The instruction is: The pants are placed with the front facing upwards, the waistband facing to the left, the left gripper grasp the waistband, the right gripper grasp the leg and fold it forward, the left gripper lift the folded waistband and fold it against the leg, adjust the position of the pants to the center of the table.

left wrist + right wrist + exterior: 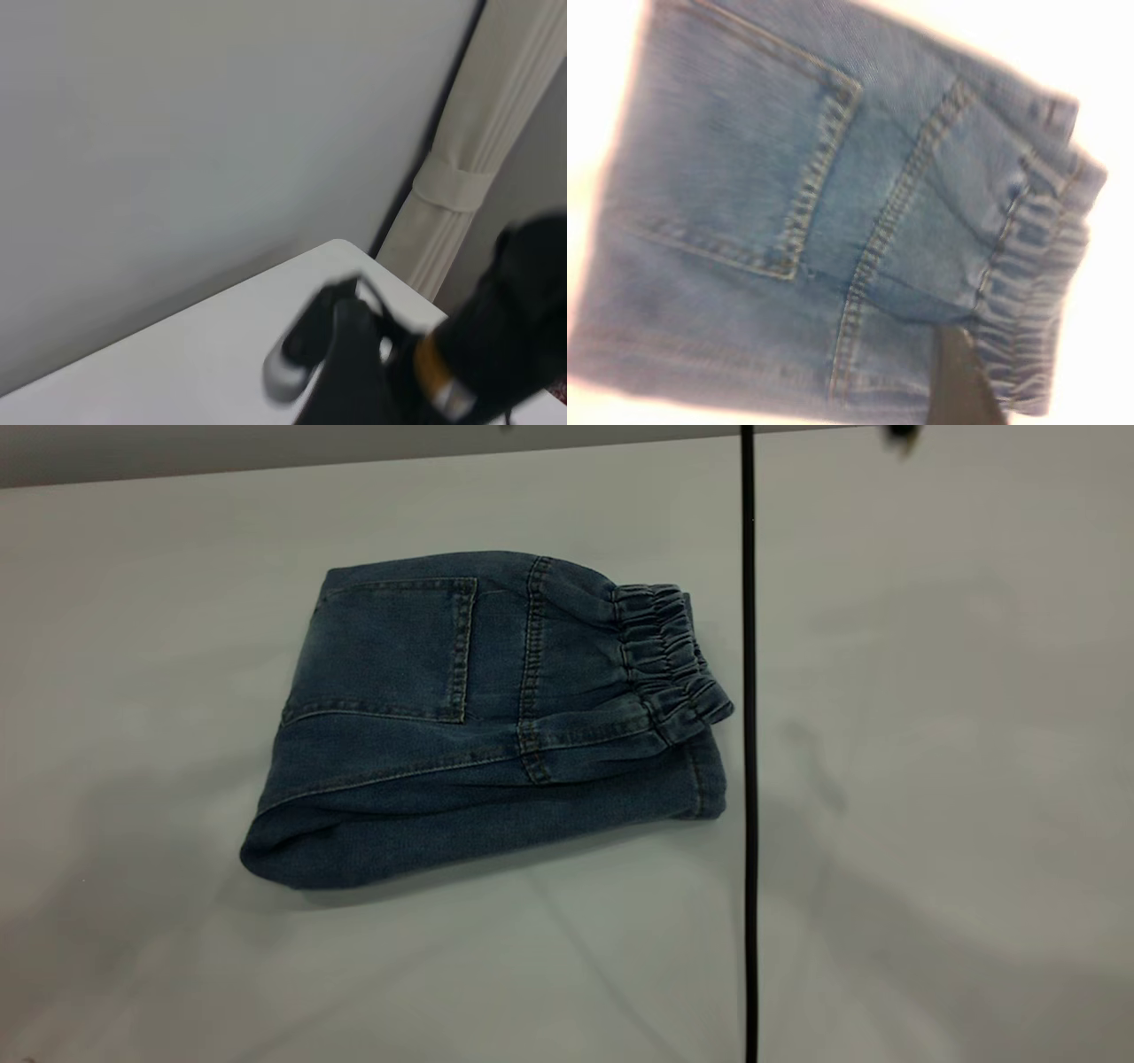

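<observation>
The right tool (pixel 961 385) shows only as one dark tip, high over the pants (pixel 833 221) and just beside the waistband (pixel 1028 292). I cannot tell whether it is released or clenched, but it does not touch the denim. A blurred dark shape that I take for the left tool (pixel 354 363) hangs well away from the pants, over a corner of the desk (pixel 177 354) near a wall and a tied curtain (pixel 461 186). Its state cannot be told either.

The pants (pixel 478 717) lie folded on the desk (pixel 930 779), pocket side up. The waistband (pixel 669 660) rests on top at one end and the rounded fold sits at the other. The leg with the print is hidden inside the fold. Both folds look done, so what remains is probably the shift to the centre. More bare desk shows beyond the waistband end than beyond the fold end.

Several things could go wrong from here:
- A push or drag on the top layer alone could slide it off the layer beneath and open the fold.
- The elastic waistband is loose at its edge and could flip back if it is caught from below.
- A nudge on one corner could turn the bundle instead of moving it.
- A thin black cable (pixel 749 779) hangs just beside the waistband end and could snag the tool or the cloth if the pants are moved that way.

Count:
- one pair of pants
- one waistband
- one patch pocket (pixel 390 651) in sight
- one cable
- one curtain
- one desk
- two tools, each only partly seen
</observation>
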`<action>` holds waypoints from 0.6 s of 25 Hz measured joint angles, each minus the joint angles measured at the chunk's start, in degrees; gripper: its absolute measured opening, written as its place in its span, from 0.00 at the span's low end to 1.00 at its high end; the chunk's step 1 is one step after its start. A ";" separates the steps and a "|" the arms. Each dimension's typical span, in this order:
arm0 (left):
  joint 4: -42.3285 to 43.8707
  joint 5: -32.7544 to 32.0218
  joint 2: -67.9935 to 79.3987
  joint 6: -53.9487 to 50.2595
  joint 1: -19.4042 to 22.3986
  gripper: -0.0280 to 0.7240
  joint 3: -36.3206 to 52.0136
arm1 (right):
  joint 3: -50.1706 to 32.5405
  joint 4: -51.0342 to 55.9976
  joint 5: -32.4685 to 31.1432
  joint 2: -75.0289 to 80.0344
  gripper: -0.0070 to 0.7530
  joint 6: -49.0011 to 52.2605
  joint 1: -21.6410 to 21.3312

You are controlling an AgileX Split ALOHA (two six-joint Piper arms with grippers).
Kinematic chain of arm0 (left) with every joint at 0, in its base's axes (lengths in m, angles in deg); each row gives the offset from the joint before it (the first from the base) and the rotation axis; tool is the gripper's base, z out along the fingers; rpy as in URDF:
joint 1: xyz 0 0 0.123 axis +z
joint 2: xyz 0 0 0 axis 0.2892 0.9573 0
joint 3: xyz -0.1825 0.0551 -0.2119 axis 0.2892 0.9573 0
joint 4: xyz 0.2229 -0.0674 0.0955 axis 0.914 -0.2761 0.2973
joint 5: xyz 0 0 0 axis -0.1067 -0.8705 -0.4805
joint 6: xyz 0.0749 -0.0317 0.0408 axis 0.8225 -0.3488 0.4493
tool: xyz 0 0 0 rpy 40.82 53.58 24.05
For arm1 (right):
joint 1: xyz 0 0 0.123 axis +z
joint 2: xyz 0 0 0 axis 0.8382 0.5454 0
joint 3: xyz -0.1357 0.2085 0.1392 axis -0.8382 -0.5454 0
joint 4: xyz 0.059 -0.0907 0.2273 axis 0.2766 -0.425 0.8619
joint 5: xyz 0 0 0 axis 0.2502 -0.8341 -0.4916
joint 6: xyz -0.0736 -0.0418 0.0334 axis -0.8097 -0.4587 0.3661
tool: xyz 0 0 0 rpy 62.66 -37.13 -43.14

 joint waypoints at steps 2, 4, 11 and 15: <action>1.66 -1.30 -1.97 -1.21 0.00 0.74 -0.05 | -0.43 2.63 -0.05 -3.88 0.47 -4.59 0.00; 4.59 -3.43 -4.38 -3.85 0.00 0.74 -0.05 | -1.53 6.47 -0.12 -8.36 0.47 -9.38 0.00; 17.79 -8.08 -16.50 -17.75 0.00 0.74 -0.05 | -7.84 13.78 -0.05 -24.51 0.47 -18.13 0.00; 27.35 -11.01 -24.19 -28.25 0.00 0.74 -0.05 | -14.21 14.03 0.03 -32.87 0.47 -18.20 0.00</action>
